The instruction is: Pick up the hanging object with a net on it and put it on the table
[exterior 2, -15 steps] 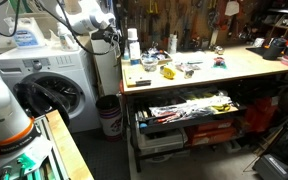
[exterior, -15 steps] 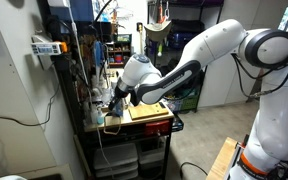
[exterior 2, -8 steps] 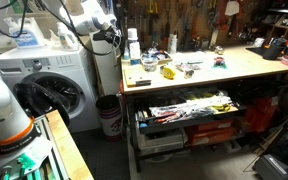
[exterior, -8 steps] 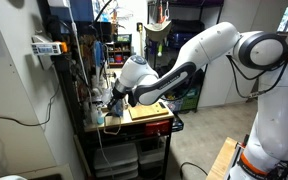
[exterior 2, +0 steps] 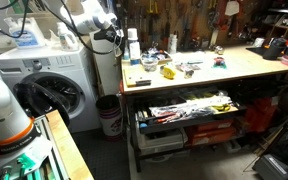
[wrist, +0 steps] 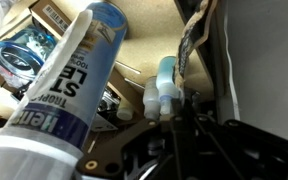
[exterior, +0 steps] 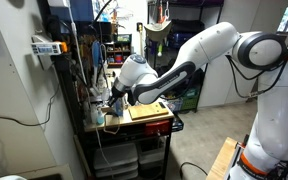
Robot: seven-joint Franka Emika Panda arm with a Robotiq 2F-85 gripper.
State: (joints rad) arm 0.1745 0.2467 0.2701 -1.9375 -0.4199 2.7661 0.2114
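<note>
In the wrist view a small pale blue and white bottle stands beside the hanging object with its braided net, close to the wall. My gripper (wrist: 174,118) is shut, its dark fingers meeting right at the lower end of that object. In both exterior views the gripper (exterior: 111,103) (exterior 2: 112,38) is pushed in at the cluttered end of the wooden table (exterior 2: 239,66), and the object itself is too small to make out there.
A big blue and white tube (wrist: 69,90) stands just beside the gripper. Bottles and small tools crowd the table's near end (exterior 2: 149,62). Below it a drawer of tools (exterior 2: 189,108) hangs open. A washing machine (exterior 2: 44,85) and a bucket (exterior 2: 109,115) flank the table.
The jaws have closed at the hanging object. The arm has hardly shifted in either exterior view.
</note>
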